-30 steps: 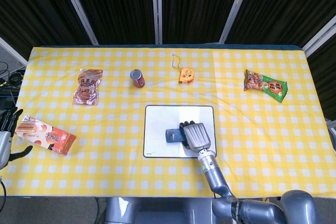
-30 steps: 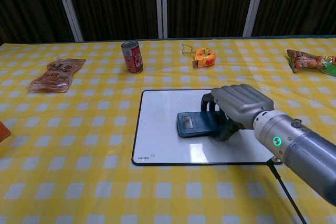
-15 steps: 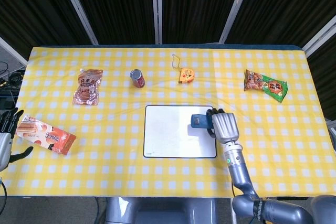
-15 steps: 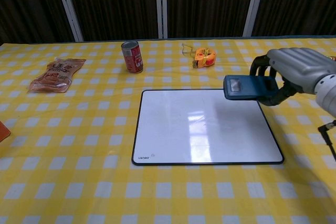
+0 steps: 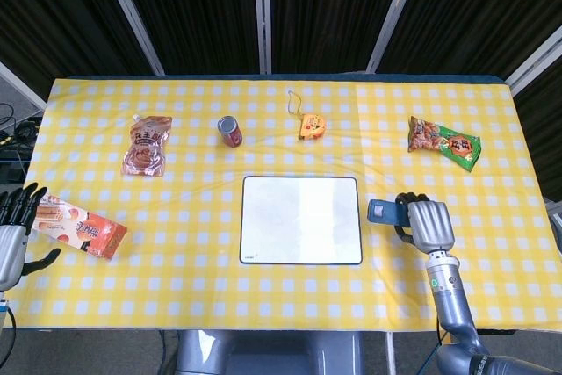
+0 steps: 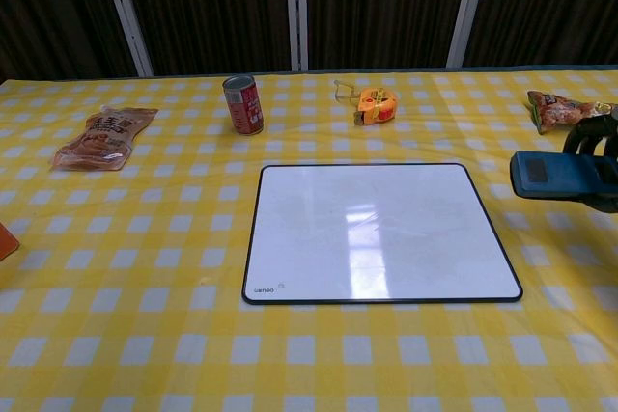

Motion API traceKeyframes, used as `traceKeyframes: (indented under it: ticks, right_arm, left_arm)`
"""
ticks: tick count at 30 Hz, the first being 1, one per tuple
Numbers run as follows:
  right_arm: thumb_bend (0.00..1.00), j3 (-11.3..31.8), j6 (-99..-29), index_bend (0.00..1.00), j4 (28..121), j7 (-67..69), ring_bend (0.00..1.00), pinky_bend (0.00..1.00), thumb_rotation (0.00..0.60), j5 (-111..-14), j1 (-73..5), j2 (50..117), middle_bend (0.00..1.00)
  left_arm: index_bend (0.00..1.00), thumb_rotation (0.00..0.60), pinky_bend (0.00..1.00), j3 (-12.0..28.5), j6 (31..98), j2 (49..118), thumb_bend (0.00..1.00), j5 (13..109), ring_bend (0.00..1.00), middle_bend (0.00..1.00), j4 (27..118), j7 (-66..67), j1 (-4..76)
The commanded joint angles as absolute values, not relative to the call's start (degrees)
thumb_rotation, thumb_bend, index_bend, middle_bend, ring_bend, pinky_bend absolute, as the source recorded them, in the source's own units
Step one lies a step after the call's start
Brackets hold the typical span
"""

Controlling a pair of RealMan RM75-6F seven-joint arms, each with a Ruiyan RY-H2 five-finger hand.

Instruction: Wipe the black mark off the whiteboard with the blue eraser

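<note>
The whiteboard (image 5: 301,219) (image 6: 377,231) lies flat at the table's middle, its white face showing no black mark. My right hand (image 5: 425,224) (image 6: 599,166) hangs to the right of the board, off its edge, and grips the blue eraser (image 5: 384,212) (image 6: 550,176), which points back toward the board. In the chest view only the fingers show at the right border. My left hand (image 5: 15,233) sits at the table's far left edge with fingers spread, holding nothing.
A red can (image 5: 230,131), an orange tape measure (image 5: 308,126), a brown snack bag (image 5: 147,146) and a green-orange snack bag (image 5: 444,142) lie along the back. An orange snack pack (image 5: 77,227) rests by my left hand.
My right hand lifted the eraser off the whiteboard and carried it rightward, past the board's right edge. The left hand shifted slightly.
</note>
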State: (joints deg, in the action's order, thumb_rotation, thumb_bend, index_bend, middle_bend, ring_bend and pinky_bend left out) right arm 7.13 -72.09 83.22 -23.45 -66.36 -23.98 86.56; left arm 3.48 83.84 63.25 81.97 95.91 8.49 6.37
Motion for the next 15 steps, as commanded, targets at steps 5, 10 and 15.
traceKeyframes:
  ticks: [5,10,15]
  right_arm:
    - [0.23,6.3,-68.21,0.51,81.07,-21.87,0.4,0.33,0.6,-65.29,-23.89,87.12,0.39]
    - [0.17,6.19,-67.86,0.18,80.24,-23.28,0.06,0.09,0.6,-65.06,-23.9,87.58,0.07]
    - [0.15,6.38,-68.83,0.04,80.35,-23.3,0.0,0.0,0.6,-65.65,-23.4,87.01,0.0]
  left_arm:
    - [0.0,0.6,0.0,3.3,83.23,63.38,0.18,81.84,0.0,0.0,95.93,8.81,6.54]
    - [0.0,0.6,0.0,3.42,83.11,63.34,0.18,81.6,0.0,0.0,95.75,8.6,6.57]
    - [0.0,0.6,0.0,3.36,83.1,63.29,0.18,81.72,0.0,0.0,95.61,8.33,6.55]
